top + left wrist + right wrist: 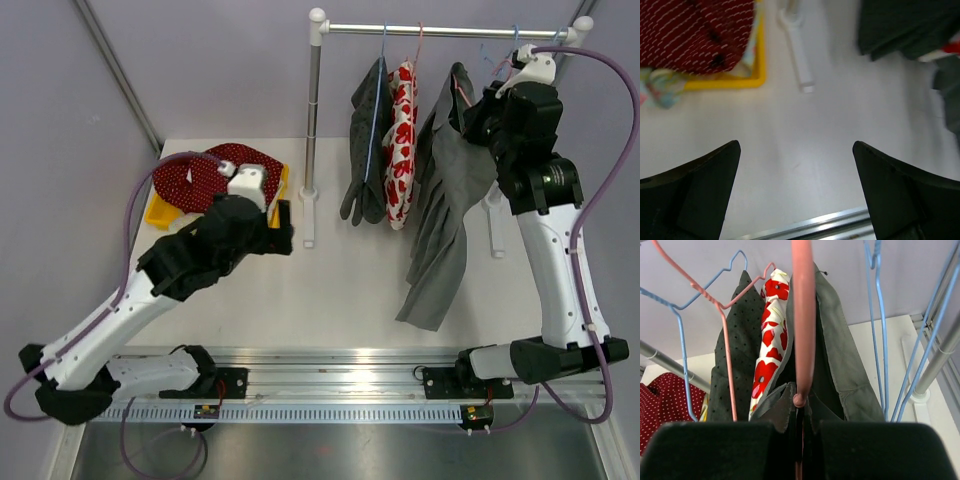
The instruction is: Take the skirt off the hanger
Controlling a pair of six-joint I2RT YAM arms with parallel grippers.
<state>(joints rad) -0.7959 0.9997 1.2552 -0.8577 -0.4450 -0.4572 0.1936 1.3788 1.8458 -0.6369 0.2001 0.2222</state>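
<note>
Counter (340, 290): white, spanning the top view from the arm bases to the back wall.
Garment rack (450, 31): stands along the counter's 12 o'clock edge, a silver rail between white corner joints; its left foot (308, 215) lies flat on the counter.
Grey skirt (445, 215): at about 2 o'clock on the counter, hanging from the rail's right part on a pink hanger (804, 315). It is drawn out long and slanted, and its hem reaches low toward 5 o'clock.
Dark dotted garment (368, 150): hangs at 12 o'clock, at 9 o'clock of the skirt.
Poppy-print garment (402, 140): white with red flowers, between the dark garment and the skirt, touching both.
Red dotted cloth (200, 180): heaped at 10 o'clock in a yellow tray (160, 214), spilling over its rim.
Right claw (801, 427): up at the skirt's top, just under the rail. Its jaws are drawn nearly together, with the pink hanger's wire in the narrow slit between them. The skirt's waistband folds against the finger tops.
Left claw (795, 145): spread wide and holding nothing, poised over bare counter at 3 o'clock of the tray, near the rack foot.
Blue hangers (875, 315): thin wire, bare, on the rail beside the skirt's hanger.
</note>
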